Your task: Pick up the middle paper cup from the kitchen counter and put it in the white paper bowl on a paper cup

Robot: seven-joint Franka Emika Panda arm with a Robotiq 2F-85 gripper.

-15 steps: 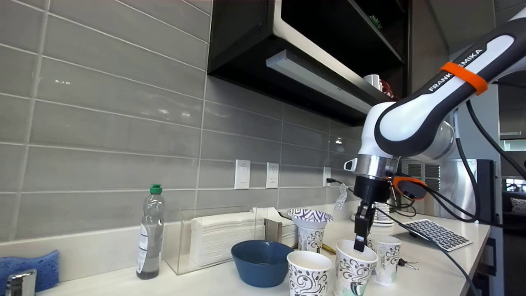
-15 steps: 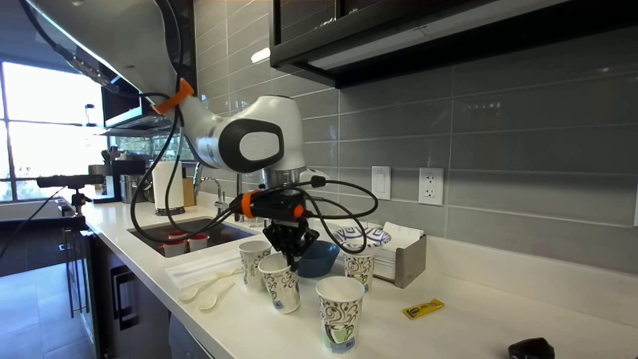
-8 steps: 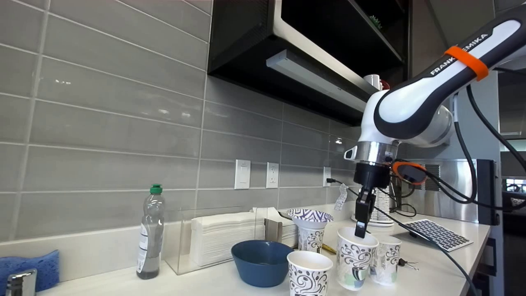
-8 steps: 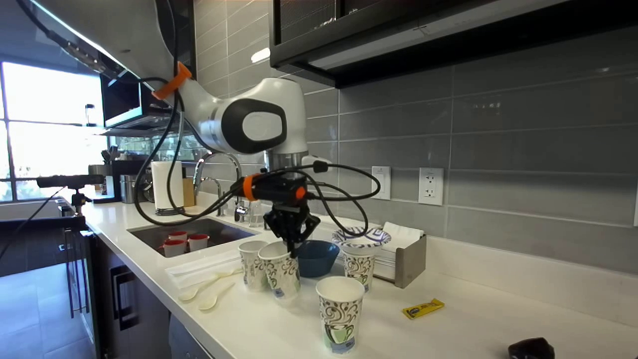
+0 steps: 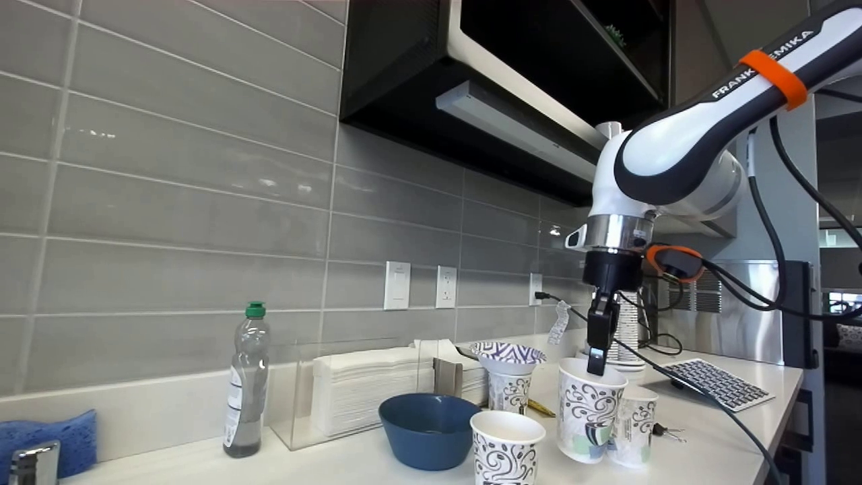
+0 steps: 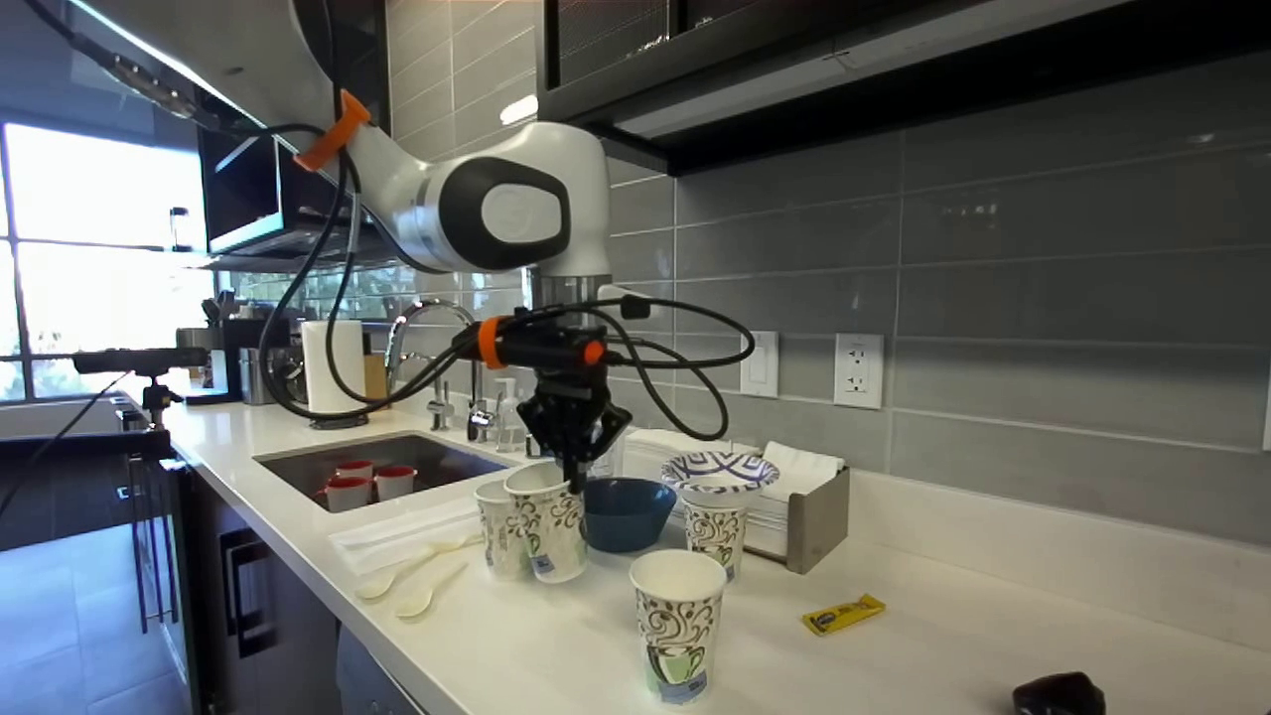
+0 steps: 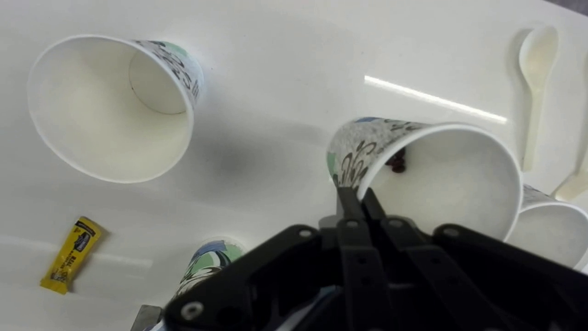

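The middle paper cup, white with dark swirls and green marks, hangs a little above the pale kitchen counter, slightly tilted. My gripper is shut on its rim, one finger inside and one outside. The cup also shows in an exterior view. Small dark red things lie inside it. The white paper bowl, with a blue-purple zigzag print, sits on a paper cup toward the wall. In the wrist view the bowl is mostly hidden behind the gripper; part of its supporting cup shows.
Two more paper cups stand on either side of the held one. A blue bowl and napkin holder are near the wall. A yellow packet and white spoons lie around. A dark cabinet hangs overhead.
My gripper and the held middle cup have risen off the counter and shifted slightly toward its front edge. The bowl and the other cups have not moved.
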